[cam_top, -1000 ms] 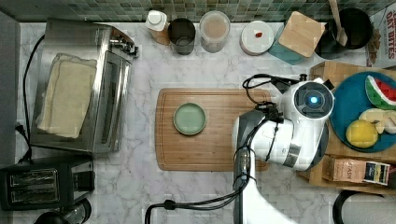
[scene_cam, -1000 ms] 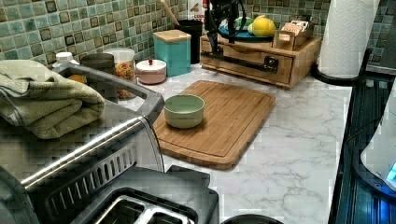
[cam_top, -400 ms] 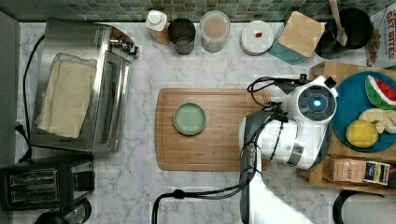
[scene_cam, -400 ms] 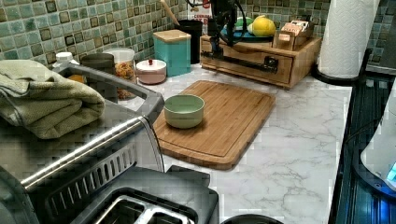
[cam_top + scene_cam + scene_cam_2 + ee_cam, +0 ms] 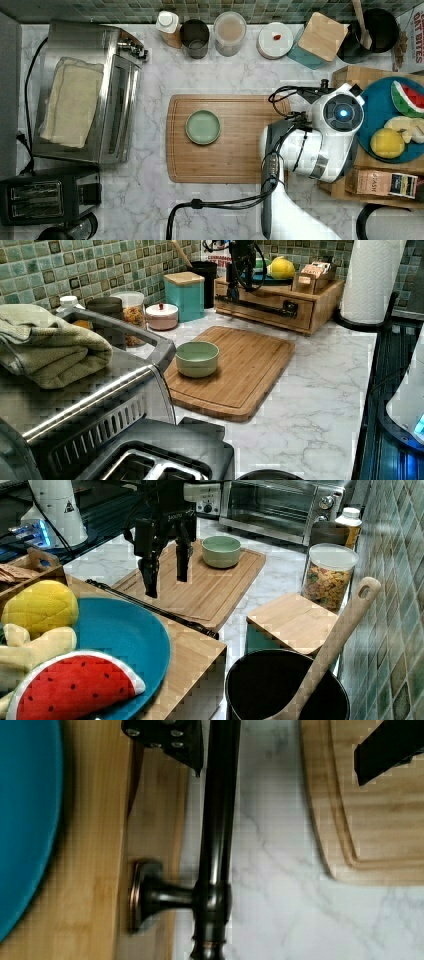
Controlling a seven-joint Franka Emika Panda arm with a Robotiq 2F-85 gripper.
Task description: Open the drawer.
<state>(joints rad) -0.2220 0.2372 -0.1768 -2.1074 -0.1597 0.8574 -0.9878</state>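
Cutting board (image 5: 235,140) at centre, carrying an empty green bowl (image 5: 203,127). Drawer (image 5: 270,302), at 3 o'clock of the board in the top view, sits under a fruit plate (image 5: 125,640). Gripper (image 5: 166,575) spread wide, above the drawer handle (image 5: 217,835), gripping nothing.

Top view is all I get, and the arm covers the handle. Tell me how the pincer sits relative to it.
Observer: In the wrist view the pincer is open and still above the black bar handle. One finger is above the drawer-front side of the bar, the other over the cutting board edge.
Operator: Report whether either finger touches the bar.
Observer: The inner finger is still above it, not against it. The outer finger stands well apart.
Operator: Say whether the drawer is out.
Observer: In the left view the drawer front looks flush with its wooden case, so it is not yet open.
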